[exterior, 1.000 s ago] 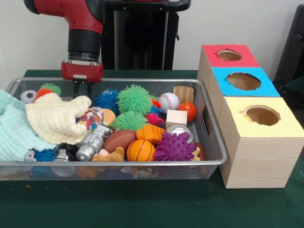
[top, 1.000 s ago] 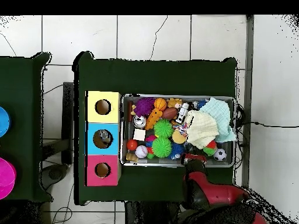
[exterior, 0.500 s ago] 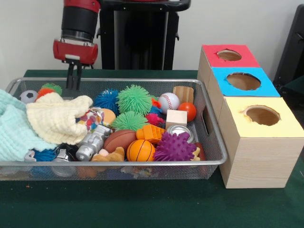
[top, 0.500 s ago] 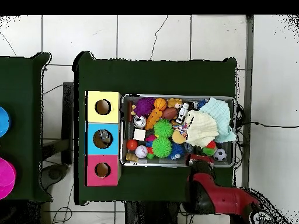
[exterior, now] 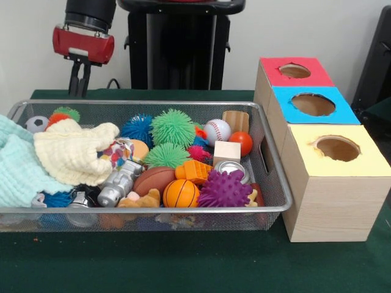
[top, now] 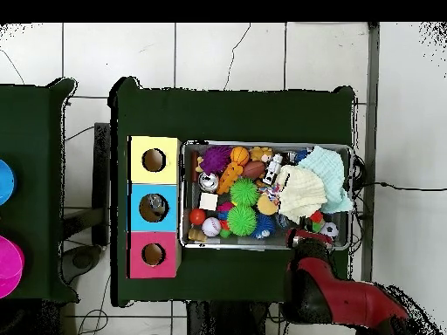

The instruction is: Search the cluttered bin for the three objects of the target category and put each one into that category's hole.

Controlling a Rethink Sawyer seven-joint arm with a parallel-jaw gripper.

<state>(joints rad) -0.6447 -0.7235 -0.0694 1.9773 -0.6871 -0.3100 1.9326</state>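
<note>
The wire mesh bin (exterior: 153,210) sits on the green table, full of toys and cloths. It also shows in the overhead view (top: 266,145). I see a crinkly plastic wrapper in both views; it lies in the clutter. My gripper (exterior: 79,91) hangs above the bin's far left corner, clear of the rim. Its two black fingers (exterior: 74,78) point down with a small gap and hold nothing. In the overhead view the gripper (top: 304,236) is at the bin's lower edge, right of centre.
Three wooden boxes with holes stand beside the bin: red top (exterior: 295,72), blue top (exterior: 313,105), yellow top (exterior: 337,149). A cream cloth (exterior: 73,152) and a pale green cloth (exterior: 18,168) cover the bin's left part. Spiky balls, sports balls and a silver can (exterior: 231,168) fill the rest.
My gripper has risen out of the bin's far left part and moved left and up, empty. The bin's contents have not moved.
</note>
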